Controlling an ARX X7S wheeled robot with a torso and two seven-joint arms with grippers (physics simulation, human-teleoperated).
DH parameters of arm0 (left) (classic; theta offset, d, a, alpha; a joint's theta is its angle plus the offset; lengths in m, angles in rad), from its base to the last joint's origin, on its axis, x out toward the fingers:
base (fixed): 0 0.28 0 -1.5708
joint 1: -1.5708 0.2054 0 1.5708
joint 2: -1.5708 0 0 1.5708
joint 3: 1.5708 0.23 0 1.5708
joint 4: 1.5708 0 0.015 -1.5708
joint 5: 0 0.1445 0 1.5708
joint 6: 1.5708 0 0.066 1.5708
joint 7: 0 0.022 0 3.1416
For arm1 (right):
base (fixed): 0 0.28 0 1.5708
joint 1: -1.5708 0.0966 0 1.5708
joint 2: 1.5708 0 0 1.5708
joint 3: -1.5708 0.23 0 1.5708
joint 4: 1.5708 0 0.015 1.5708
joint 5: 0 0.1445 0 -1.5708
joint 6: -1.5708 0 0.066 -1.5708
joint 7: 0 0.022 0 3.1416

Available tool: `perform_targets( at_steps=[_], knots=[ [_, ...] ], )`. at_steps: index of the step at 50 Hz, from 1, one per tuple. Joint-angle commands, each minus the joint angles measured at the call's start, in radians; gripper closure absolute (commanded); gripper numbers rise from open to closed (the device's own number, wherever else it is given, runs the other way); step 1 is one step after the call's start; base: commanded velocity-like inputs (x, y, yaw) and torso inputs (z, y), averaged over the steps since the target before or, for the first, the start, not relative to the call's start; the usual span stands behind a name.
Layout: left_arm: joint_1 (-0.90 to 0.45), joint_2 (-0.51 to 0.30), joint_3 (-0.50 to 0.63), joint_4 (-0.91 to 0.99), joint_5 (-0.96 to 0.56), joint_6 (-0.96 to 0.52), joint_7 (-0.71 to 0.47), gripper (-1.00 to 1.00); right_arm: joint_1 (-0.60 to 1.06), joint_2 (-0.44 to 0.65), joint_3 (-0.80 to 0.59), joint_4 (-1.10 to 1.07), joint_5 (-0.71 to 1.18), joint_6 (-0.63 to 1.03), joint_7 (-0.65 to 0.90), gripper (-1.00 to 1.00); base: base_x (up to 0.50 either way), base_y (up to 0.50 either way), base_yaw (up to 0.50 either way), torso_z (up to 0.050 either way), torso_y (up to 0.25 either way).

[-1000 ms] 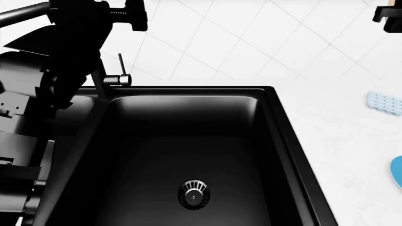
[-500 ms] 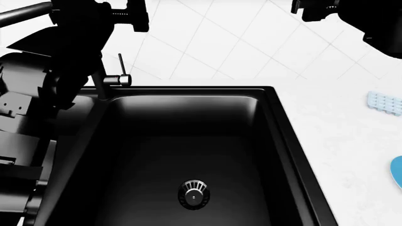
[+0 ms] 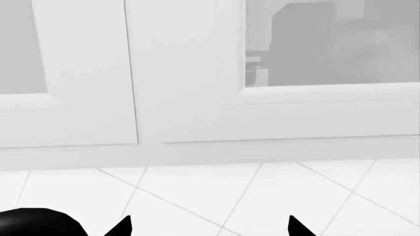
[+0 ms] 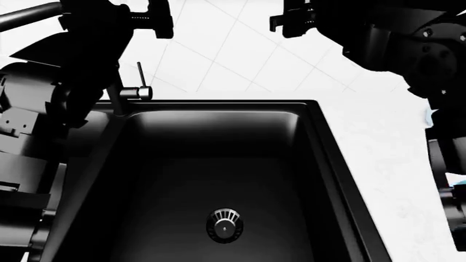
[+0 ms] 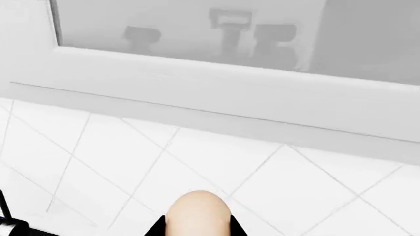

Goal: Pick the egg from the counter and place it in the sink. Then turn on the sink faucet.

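Observation:
My right gripper [image 5: 196, 230] is shut on the beige egg [image 5: 196, 209], whose rounded end sticks out between the two black fingers. In the head view the right gripper [image 4: 295, 19] is held high in front of the tiled wall, above the back right part of the black sink [image 4: 218, 103]; the egg is hidden there. The drain strainer [image 4: 225, 224] lies on the basin floor. The faucet [image 4: 125, 94] with its thin lever [image 4: 139, 72] stands at the sink's back left; its spout is partly hidden behind my left arm. My left gripper [image 4: 149, 16] is open and empty [image 3: 206, 228], facing the wall.
The white counter [image 4: 386, 164] runs along the sink's right side. My right arm covers most of a pale blue ridged item [image 4: 429, 113] there. White diagonal wall tiles [image 4: 233, 54] and white cabinet frames [image 3: 177, 98] lie behind. My left arm fills the left edge.
My right arm has swung left from the upper right corner, carrying the egg, and now hangs over the sink's back right area. The left arm has not moved.

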State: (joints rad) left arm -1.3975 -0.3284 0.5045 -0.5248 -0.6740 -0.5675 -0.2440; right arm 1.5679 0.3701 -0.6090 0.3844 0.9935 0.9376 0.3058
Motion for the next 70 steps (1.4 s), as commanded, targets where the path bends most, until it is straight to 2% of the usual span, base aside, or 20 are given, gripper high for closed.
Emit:
perform_targets(
  at_steps=[1, 8, 20, 26, 35, 43, 62, 70],
  knots=[
    [0.002, 0.004, 0.003, 0.002, -0.002, 0.0, -0.001, -1.0, -0.068, -0.076, -0.056, 0.093, -0.061, -0.099, -0.076, 1.0, 0.0, 0.0, 0.0, 0.0, 0.0],
    [0.0, 0.007, 0.006, -0.015, 0.004, 0.011, 0.006, -1.0, -0.104, -0.134, -0.102, 0.205, -0.12, -0.188, -0.135, 1.0, 0.0, 0.0, 0.0, 0.0, 0.0],
    [0.005, 0.011, 0.003, -0.029, 0.002, 0.024, 0.011, -1.0, -0.057, -0.314, -0.173, 0.662, -0.243, -0.421, -0.318, 1.0, 0.0, 0.0, 0.0, 0.0, 0.0],
    [0.009, 0.012, 0.005, -0.037, 0.003, 0.03, 0.015, -1.0, -0.043, -0.369, -0.226, 0.803, -0.237, -0.441, -0.396, 1.0, 0.0, 0.0, 0.0, 0.0, 0.0],
    [0.007, 0.016, 0.007, -0.05, 0.005, 0.038, 0.02, -1.0, -0.022, -0.37, -0.487, 0.817, 0.019, -0.293, -0.49, 1.0, 0.0, 0.0, 0.0, 0.0, 0.0],
    [0.01, 0.014, 0.007, -0.051, 0.003, 0.04, 0.021, -1.0, 0.004, -0.369, -0.611, 0.806, 0.163, -0.28, -0.511, 1.0, 0.0, 0.0, 0.0, 0.0, 0.0],
    [0.014, 0.017, 0.009, -0.047, 0.0, 0.039, 0.019, -1.0, 0.001, -0.331, -0.667, 0.668, 0.233, -0.185, -0.568, 1.0, 0.0, 0.0, 0.0, 0.0, 0.0],
    [0.017, 0.018, 0.009, -0.051, -0.001, 0.043, 0.021, -1.0, -0.037, -0.248, -0.69, 0.437, 0.251, -0.136, -0.579, 1.0, 0.0, 0.0, 0.0, 0.0, 0.0]
  ],
)
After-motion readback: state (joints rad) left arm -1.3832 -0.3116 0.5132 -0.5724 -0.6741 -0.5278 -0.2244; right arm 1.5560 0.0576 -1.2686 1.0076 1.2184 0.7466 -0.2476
